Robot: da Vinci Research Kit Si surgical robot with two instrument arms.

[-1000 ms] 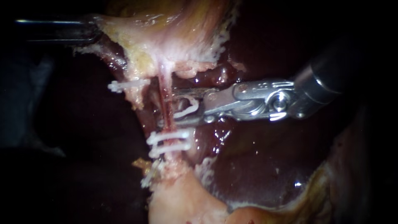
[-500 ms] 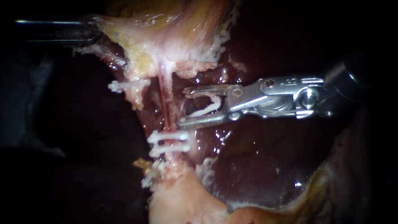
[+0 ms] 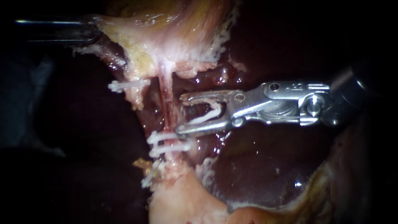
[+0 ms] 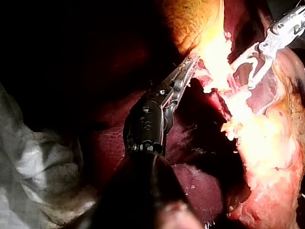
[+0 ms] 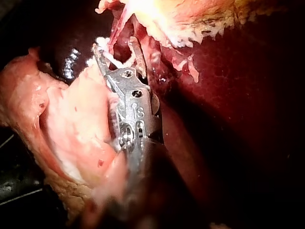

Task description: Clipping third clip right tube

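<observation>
Clip (image 3: 210, 112) sits unfired, gripped between right instrument's (image 3: 181, 114) spread jaws, now backed off the right tube (image 3: 166, 97); left instrument (image 4: 189, 67) clamps tissue (image 4: 209, 47)

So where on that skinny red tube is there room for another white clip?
The bare stretch of the tube lies between the pale tissue above and the two clips below. The right instrument with its open clip sits beside it. Lower down is crowded.

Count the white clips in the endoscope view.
4 sure: an upper clip left of the right tube, two stacked clips lower on it, and a loaded clip in the jaws of the right instrument. A white scrap below the pair may be a fifth.
</observation>
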